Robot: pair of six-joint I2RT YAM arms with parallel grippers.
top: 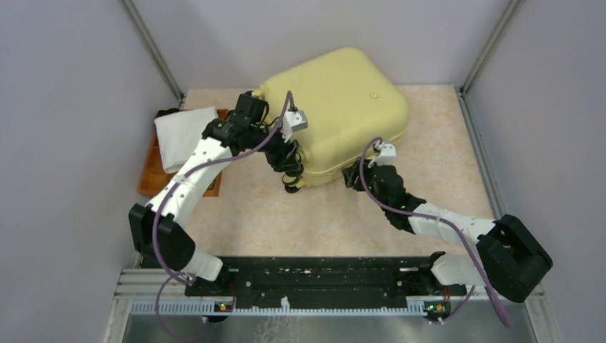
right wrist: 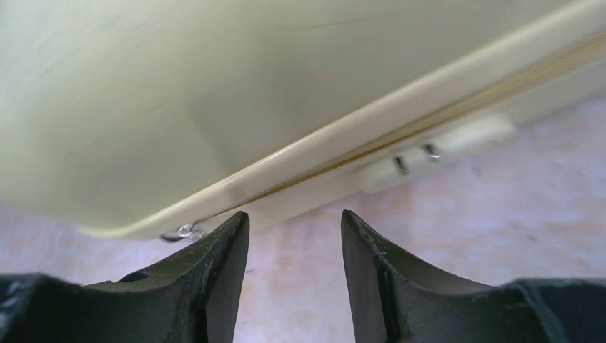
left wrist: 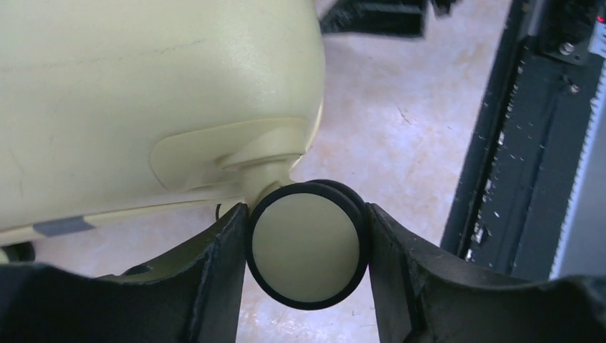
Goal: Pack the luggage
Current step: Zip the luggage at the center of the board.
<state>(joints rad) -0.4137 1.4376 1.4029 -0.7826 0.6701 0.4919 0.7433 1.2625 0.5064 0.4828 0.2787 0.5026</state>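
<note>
Right gripper hangs released, nothing between its fingers, just short of the zip seam; left gripper hangs open around a corner wheel (to steady it, I judge). Clamp that wheel firm while the right works the zip. The closed luggage lies flat on the table, toward the back wall

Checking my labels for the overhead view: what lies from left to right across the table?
White cloth → left gripper on a wheel → right gripper; the luggage spans both, so unplaced.
</note>
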